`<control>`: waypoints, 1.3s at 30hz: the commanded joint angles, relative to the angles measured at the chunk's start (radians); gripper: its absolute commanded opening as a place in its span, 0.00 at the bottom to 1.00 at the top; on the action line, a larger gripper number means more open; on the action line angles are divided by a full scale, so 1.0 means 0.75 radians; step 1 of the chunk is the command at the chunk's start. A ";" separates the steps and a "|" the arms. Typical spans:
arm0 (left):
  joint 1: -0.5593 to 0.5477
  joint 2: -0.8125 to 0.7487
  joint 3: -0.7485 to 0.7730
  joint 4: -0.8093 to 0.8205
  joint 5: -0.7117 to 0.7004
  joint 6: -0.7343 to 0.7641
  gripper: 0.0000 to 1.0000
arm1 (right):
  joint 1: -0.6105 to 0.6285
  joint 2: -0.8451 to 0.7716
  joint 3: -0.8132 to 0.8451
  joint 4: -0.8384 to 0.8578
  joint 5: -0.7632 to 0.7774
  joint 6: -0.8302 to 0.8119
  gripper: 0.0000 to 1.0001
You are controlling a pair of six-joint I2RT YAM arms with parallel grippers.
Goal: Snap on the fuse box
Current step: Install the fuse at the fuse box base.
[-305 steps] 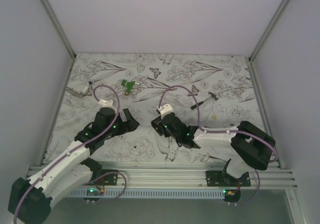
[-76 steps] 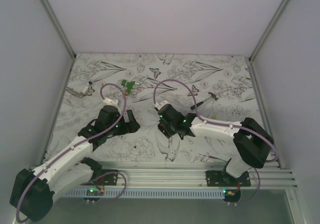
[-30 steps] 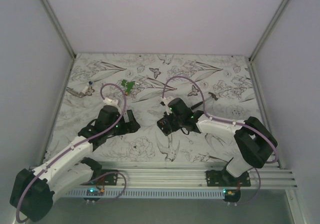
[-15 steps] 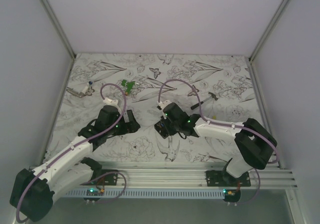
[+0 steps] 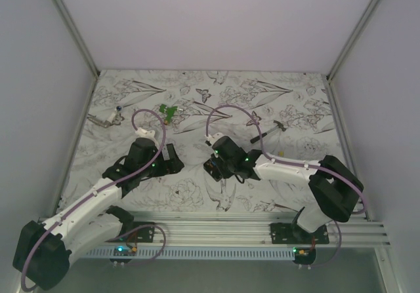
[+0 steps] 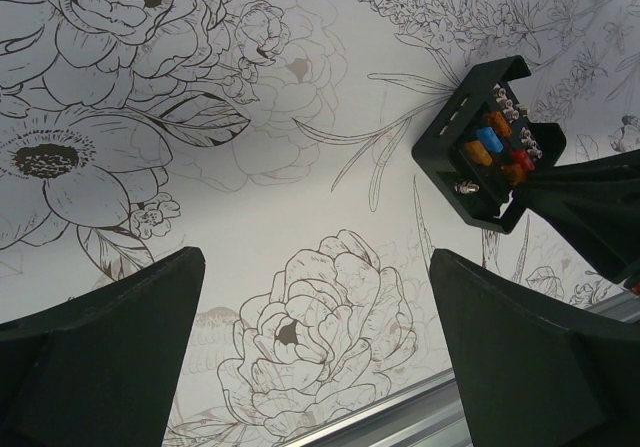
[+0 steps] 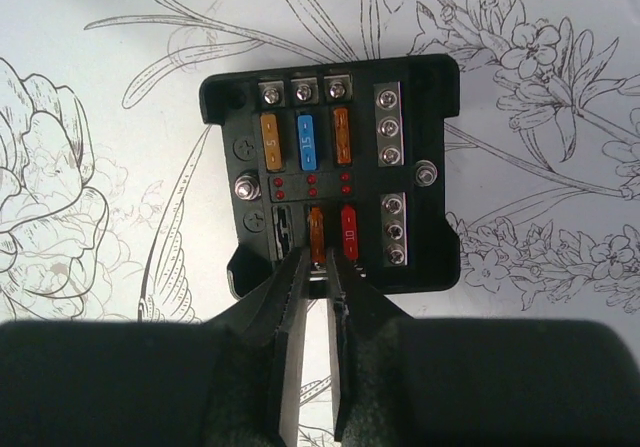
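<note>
- Left gripper [image 6: 315,257] hangs spread wide and empty over the mat [image 5: 295,96]; in the top view the box sits near it, at its 3 o'clock
- Right gripper [image 7: 317,272] has its fingers nearly together with a thin slit between them; the tips rest at the 6 o'clock edge of the fuse box [image 7: 330,182], at the near end of an orange fuse [image 7: 317,229], and I cannot tell whether they pinch it
- The box lies flat, open face up, near the mat's middle; it looks like hard, stiff plastic, probably light enough to skid under a sideways push
- The fuses and screw terminals look small and delicate, so the outer walls at 3 and 9 o'clock seem the safest hold, with any press going straight down
- Farther off, a green piece [image 5: 168,112] lies at 11 o'clock from the box and a hammer at 2 o'clock
</note>
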 commanded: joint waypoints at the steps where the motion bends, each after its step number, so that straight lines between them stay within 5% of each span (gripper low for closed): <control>1: 0.012 -0.005 0.020 -0.045 -0.006 0.027 1.00 | 0.019 0.003 0.071 -0.016 0.042 -0.026 0.20; 11: 0.012 -0.008 0.018 -0.046 -0.004 0.028 0.99 | 0.021 0.013 0.109 -0.030 0.090 -0.058 0.27; 27: 0.012 -0.006 0.018 -0.047 -0.002 0.029 0.99 | 0.022 0.072 0.128 -0.058 0.060 -0.080 0.12; 39: 0.011 -0.004 0.020 -0.047 -0.002 0.029 1.00 | 0.043 0.048 0.144 -0.093 0.049 -0.089 0.17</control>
